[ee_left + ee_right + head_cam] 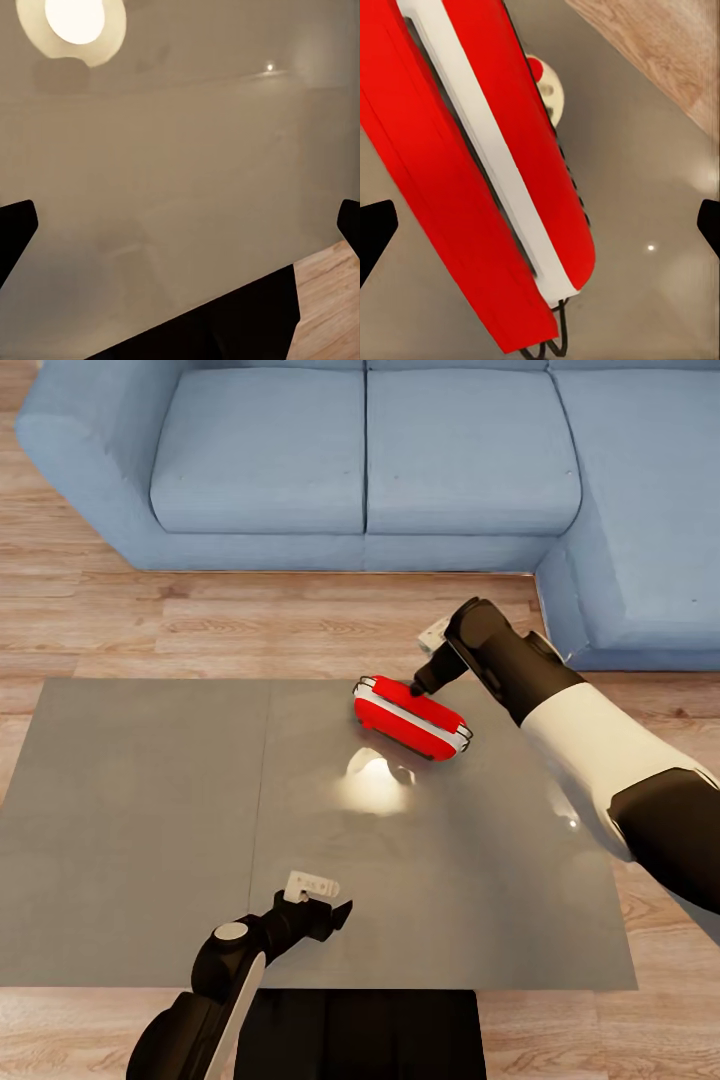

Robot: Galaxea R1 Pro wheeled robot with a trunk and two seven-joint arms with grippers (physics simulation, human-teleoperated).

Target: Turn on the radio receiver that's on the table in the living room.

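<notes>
Right gripper (420, 682), jaws spread and empty, hovers at the far end of the radio receiver (411, 718), which lies diagonally.

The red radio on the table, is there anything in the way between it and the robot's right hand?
No, nothing visible is in the way. The right gripper is right at the far side of the radio receiver, with its fingers spread wide. Around the radio is just bare grey table. The left gripper hangs far away, near the table's front edge.

I count one radio (411, 718), one surface (150, 820), one sofa (360, 460), and two pincers: left (335, 913), right (418, 684).
</notes>
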